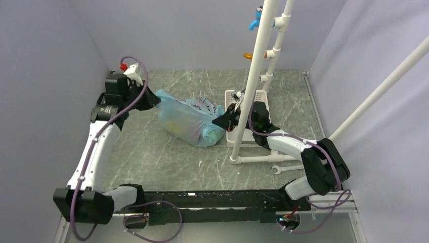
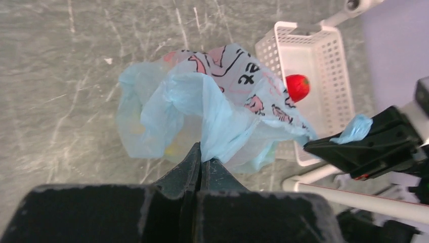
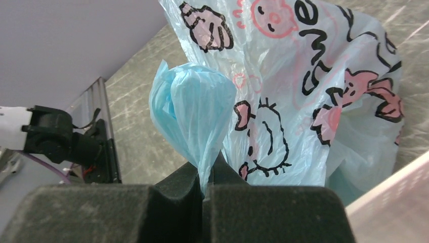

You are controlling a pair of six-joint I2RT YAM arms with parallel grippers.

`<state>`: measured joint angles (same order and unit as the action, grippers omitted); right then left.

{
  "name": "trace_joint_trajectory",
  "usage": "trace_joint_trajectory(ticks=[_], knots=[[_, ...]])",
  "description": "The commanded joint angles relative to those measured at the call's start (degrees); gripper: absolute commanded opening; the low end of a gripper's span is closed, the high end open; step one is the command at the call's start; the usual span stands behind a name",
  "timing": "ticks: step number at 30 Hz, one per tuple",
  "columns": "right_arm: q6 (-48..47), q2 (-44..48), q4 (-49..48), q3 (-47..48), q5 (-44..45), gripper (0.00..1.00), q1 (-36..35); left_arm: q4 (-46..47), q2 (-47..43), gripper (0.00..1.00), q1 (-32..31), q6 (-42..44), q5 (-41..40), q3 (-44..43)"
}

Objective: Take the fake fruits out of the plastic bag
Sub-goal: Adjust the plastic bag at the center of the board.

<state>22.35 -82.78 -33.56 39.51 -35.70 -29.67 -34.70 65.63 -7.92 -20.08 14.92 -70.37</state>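
Note:
The light-blue plastic bag [image 1: 189, 121] with pink and black cartoon prints lies on the grey marble table between my grippers. My left gripper [image 1: 156, 101] is shut on the bag's left end; in the left wrist view [image 2: 202, 158] a fold of the bag [image 2: 212, 111] is pinched between the fingers. My right gripper [image 1: 221, 121] is shut on a bunched tie handle [image 3: 195, 109] at the bag's right end, as its wrist view [image 3: 205, 174] shows. Yellow fruit shapes [image 2: 172, 149] show faintly through the plastic. A red fruit [image 2: 297, 87] lies in the white slotted basket [image 2: 331, 55].
A white PVC pipe frame [image 1: 253, 76] stands over the basket [image 1: 260, 98], close to my right arm, with blue and orange taps up high. A small wrench [image 1: 281, 168] lies by the frame's base. Pale lavender walls close in on the left, back and right.

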Motion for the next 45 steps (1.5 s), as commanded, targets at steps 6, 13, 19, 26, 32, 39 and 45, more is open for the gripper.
trace_joint_trajectory(ticks=[6, 13, 19, 26, 32, 39, 45], knots=[[7.2, -1.9, -4.9, 1.7, -4.4, 0.0, -0.4, -8.6, 17.7, 0.01, 7.7, 6.8, -2.7, -17.6], [5.4, 0.5, -1.4, 0.1, -2.1, 0.0, -0.3, -15.4, 30.6, 0.07, 6.9, 14.6, -14.8, -30.1], [5.7, -0.4, -1.9, 0.4, -1.1, 0.0, -0.4, -18.6, 37.7, 0.24, 5.5, 14.6, -14.0, -34.5], [6.1, -0.8, -2.6, 1.0, -1.1, 0.0, -0.4, -15.4, 26.5, 0.75, 5.0, 11.5, -13.6, -27.8], [5.9, -0.3, -2.7, 1.0, -0.7, 0.0, -0.4, -11.1, 8.8, 0.96, 5.0, 4.5, -8.1, -12.6], [6.2, 0.9, -3.3, 0.7, -0.2, 0.0, -0.4, 10.2, -10.3, 0.76, 1.6, -17.1, 14.0, 15.5], [6.6, 1.0, -3.3, 0.9, 0.0, 0.0, -0.6, 24.3, -14.7, 0.87, -11.4, -35.3, -3.2, 25.2]])
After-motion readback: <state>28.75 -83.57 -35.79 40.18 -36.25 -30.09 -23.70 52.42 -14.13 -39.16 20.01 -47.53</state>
